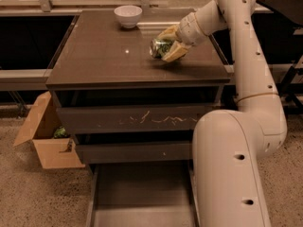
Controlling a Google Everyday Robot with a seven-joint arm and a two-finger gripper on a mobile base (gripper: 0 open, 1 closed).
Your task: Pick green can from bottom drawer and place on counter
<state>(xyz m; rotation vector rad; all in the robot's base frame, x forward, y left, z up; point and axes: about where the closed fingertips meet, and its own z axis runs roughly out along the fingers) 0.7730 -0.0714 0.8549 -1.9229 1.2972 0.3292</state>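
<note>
The green can [160,47] is on its side between my gripper's tan fingers [176,52], its silver end facing left. My gripper [166,44] is opening around the can, low over the right middle of the counter [109,60]; whether the can touches the top cannot be told. The white arm reaches in from the upper right. The bottom drawer [142,193] stands pulled out at the foot of the cabinet, its flat floor bare.
A white bowl [128,16] sits at the counter's back edge. The scratched drawer front [142,119] is below the top. An open cardboard box [47,136] with a green item stands on the floor at left. My white base [227,174] fills the lower right.
</note>
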